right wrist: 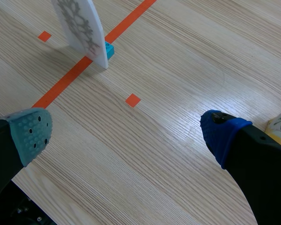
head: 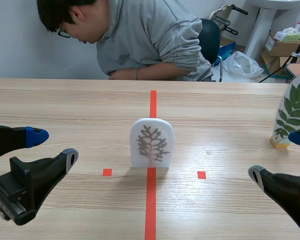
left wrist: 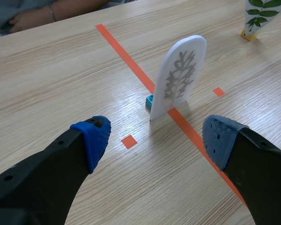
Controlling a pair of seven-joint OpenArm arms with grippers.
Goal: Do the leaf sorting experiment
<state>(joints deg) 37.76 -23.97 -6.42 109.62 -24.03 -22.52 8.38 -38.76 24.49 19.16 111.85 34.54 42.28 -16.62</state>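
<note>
So, grey-leaf card: a white arch-topped plastic card printed with a grey branching leaf [head: 151,142] [left wrist: 180,75] [right wrist: 79,26] stands upright on the long orange-red tape line at the middle of the wooden table [head: 65,105].
Card base: a small blue block [left wrist: 149,101] [right wrist: 109,48] sits at the card's foot, touching it.
Green-leaf card: a white card with green compound leaves on a yellow base [head: 295,110] [left wrist: 260,14] stands upright near the table's right edge, well apart from the first card.
Left gripper [head: 53,146] [left wrist: 157,140]: low at the table's left side, fingers part open with nothing between them, the grey-leaf card ahead of it.
Right gripper [head: 280,155] [right wrist: 126,133]: low at the right side, fingers wide apart and holding nothing, with the green-leaf card just beside its blue-padded finger.
Person [head: 150,40]: in a grey sweatshirt, seated across the table and leaning forward, arms folded at the far edge.
</note>
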